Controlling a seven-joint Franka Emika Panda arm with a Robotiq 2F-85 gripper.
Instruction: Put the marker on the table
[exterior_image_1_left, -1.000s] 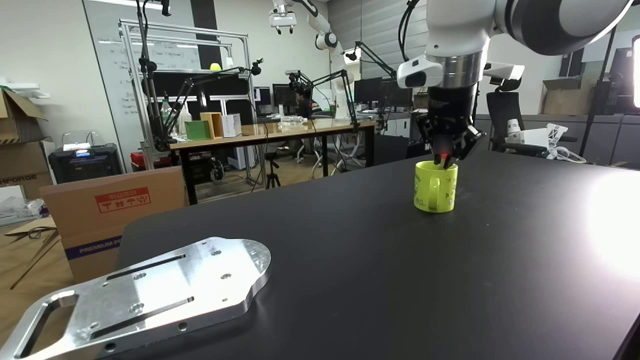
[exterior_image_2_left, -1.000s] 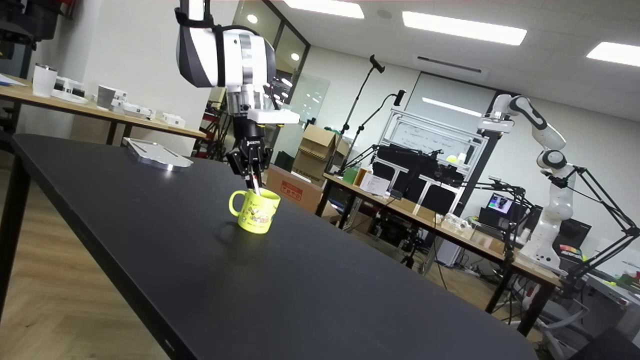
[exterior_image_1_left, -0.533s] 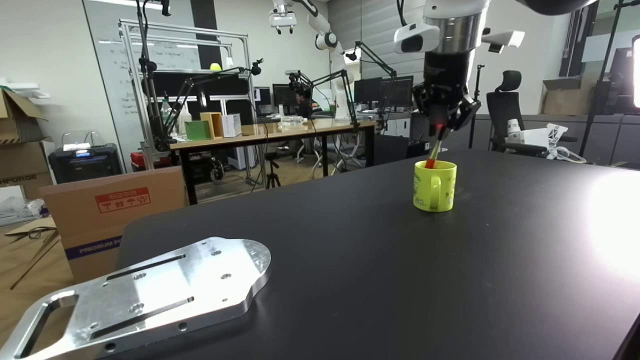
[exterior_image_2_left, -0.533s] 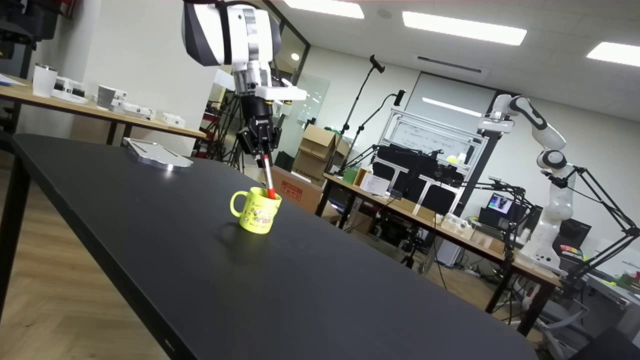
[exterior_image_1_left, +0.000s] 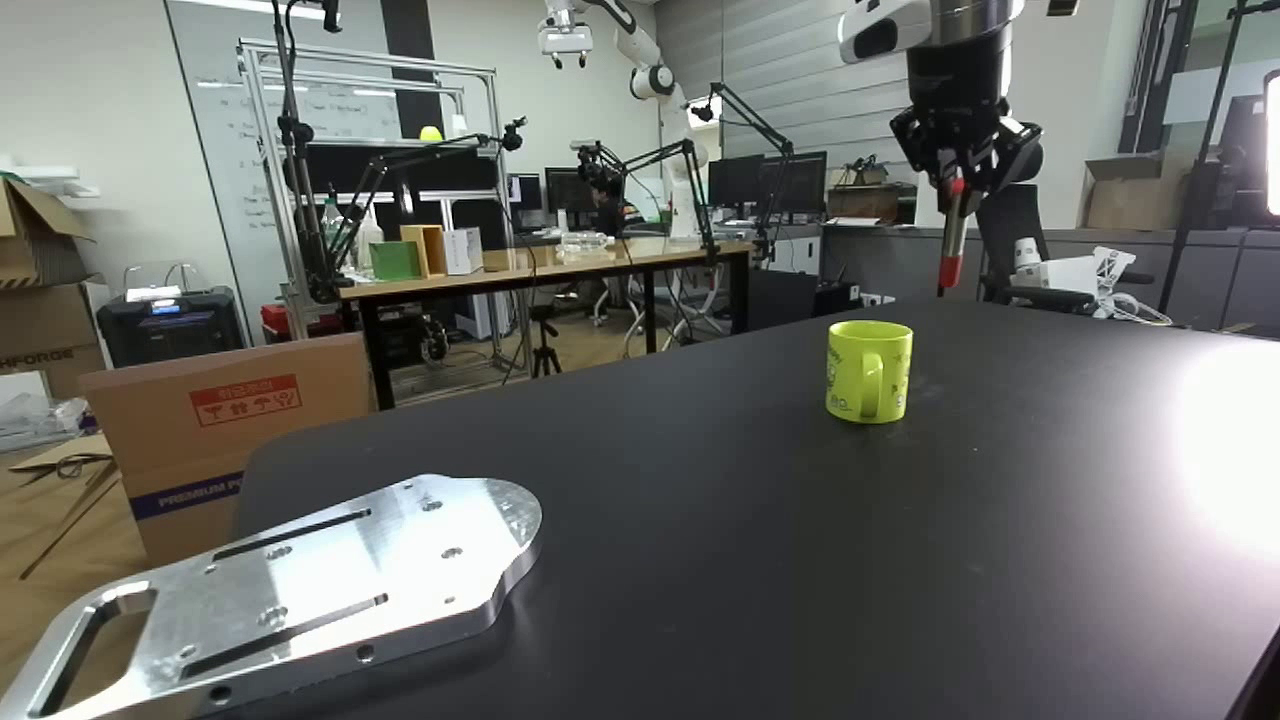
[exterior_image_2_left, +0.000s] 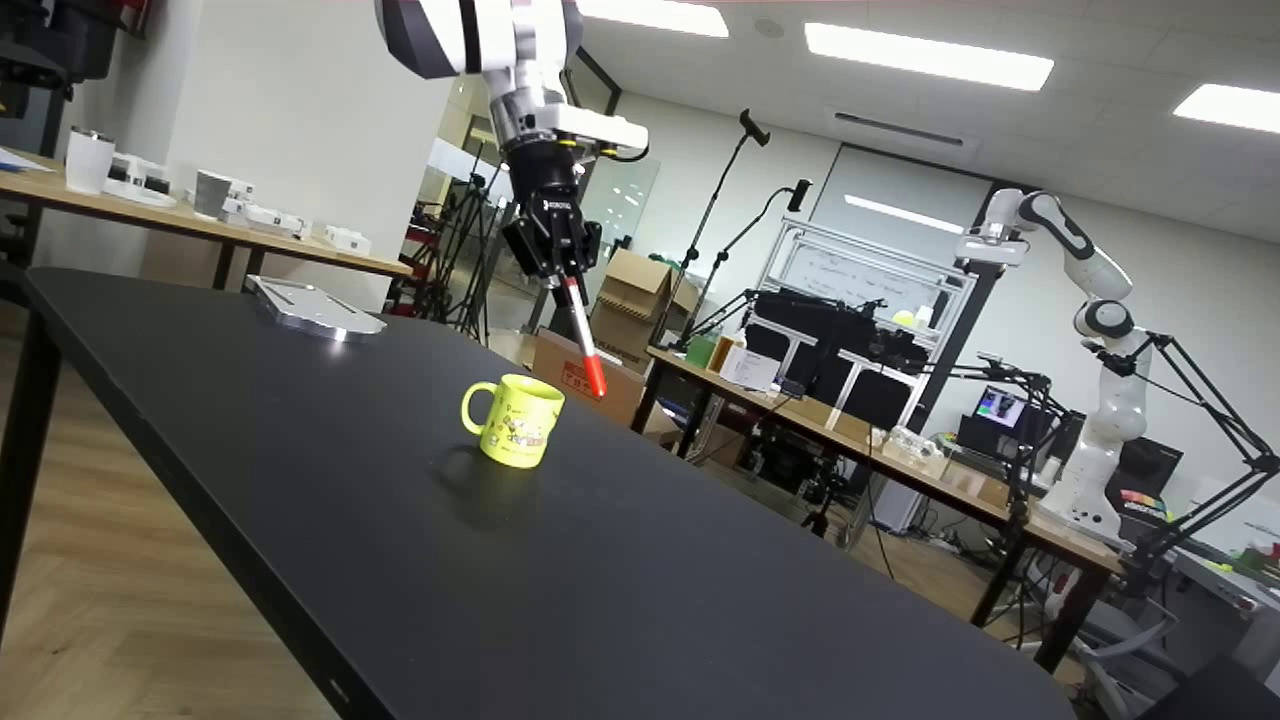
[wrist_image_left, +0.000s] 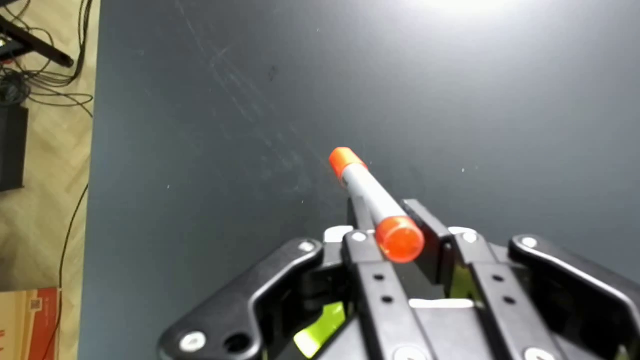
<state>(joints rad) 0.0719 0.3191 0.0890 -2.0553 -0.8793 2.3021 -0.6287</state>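
Wrist view: end effector (wrist_image_left: 384, 207) at lower centre, both fingers drawn in and pinching the marker (wrist_image_left: 374, 194) between their pads. The marker has a pale barrel and is red at both ends; it slants across the gap, one end pointing to the upper left of the frame, the other presenting its round face between the fingers. The table (wrist_image_left: 225, 150), matte black with light scuff marks, fills most of the frame behind it. In an exterior view, the yellow-green mug (exterior_image_2_left: 518, 425) stands upright left of centre, handle to the left, printed figures toward the camera; the marker hangs tilted at its upper right, lower tip just to the right of the rim in the frame, apart from the mug and held off the table. In an exterior view, the machined metal plate (exterior_image_1_left: 350, 570), slotted and with a handle cut-out, lies on the table at lower left; the end effector is at upper right of that frame, the marker pointing down, above and to the right of the mug. A cardboard box (exterior_image_1_left: 260, 440) bearing a red label stands at the left, and a second white robot arm (exterior_image_2_left: 1118, 390) is noted in the right background of an exterior view
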